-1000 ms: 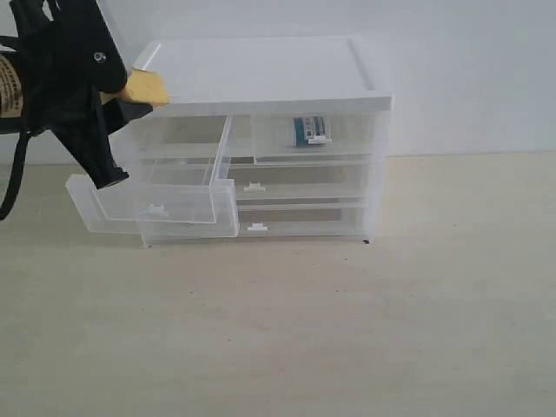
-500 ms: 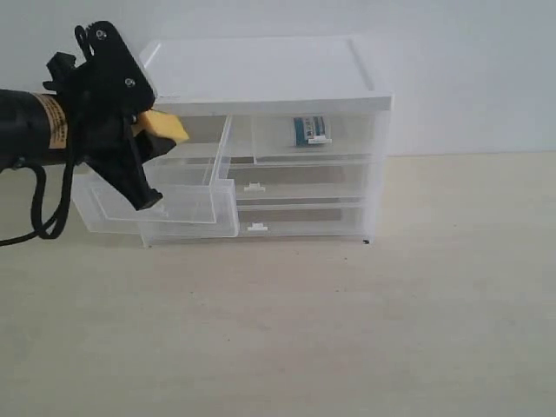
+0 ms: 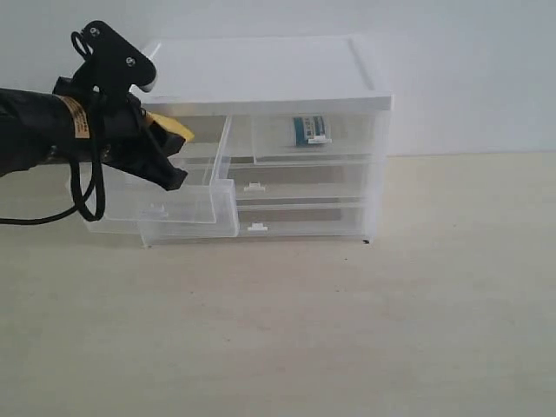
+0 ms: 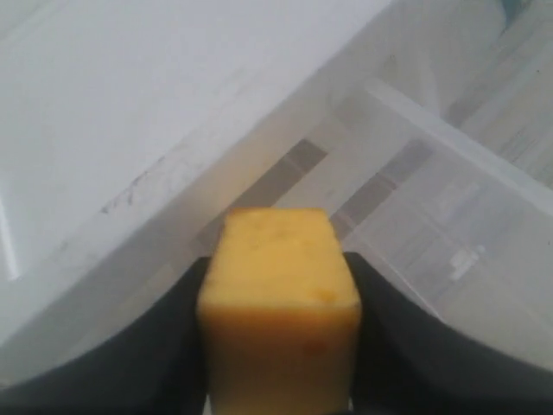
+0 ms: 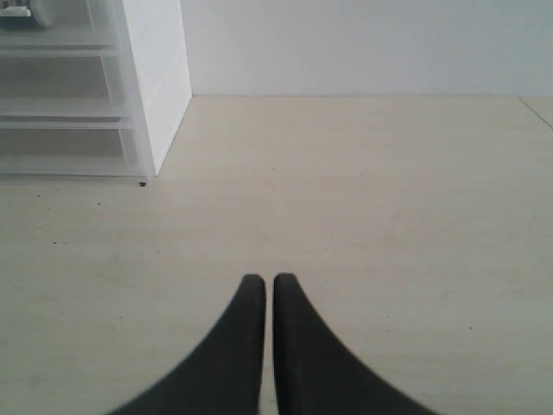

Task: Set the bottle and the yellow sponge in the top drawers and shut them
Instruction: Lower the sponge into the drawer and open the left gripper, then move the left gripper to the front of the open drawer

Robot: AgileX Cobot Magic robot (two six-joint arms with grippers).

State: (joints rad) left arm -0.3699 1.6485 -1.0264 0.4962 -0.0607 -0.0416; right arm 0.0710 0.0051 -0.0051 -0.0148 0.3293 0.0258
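My left gripper (image 3: 165, 148) is shut on the yellow sponge (image 3: 176, 129), holding it just above the pulled-out left top drawer (image 3: 165, 204). In the left wrist view the yellow sponge (image 4: 278, 298) fills the gap between the black fingers (image 4: 155, 346), with the open drawer (image 4: 449, 225) beyond. The bottle (image 3: 309, 129) lies inside the right top drawer (image 3: 313, 143), which is pushed in. My right gripper (image 5: 262, 285) is shut and empty, low over the bare tabletop; the exterior view does not show it.
The white drawer cabinet (image 3: 261, 78) stands against the back wall, with two full-width drawers (image 3: 295, 187) below the top pair, both shut. Its corner (image 5: 155, 86) shows in the right wrist view. Pale tabletop (image 3: 347, 330) stretches in front and to the right.
My left gripper has swung rightward and down with the sponge, from beside the cabinet's top left corner to over the open left drawer. The right gripper has not moved.
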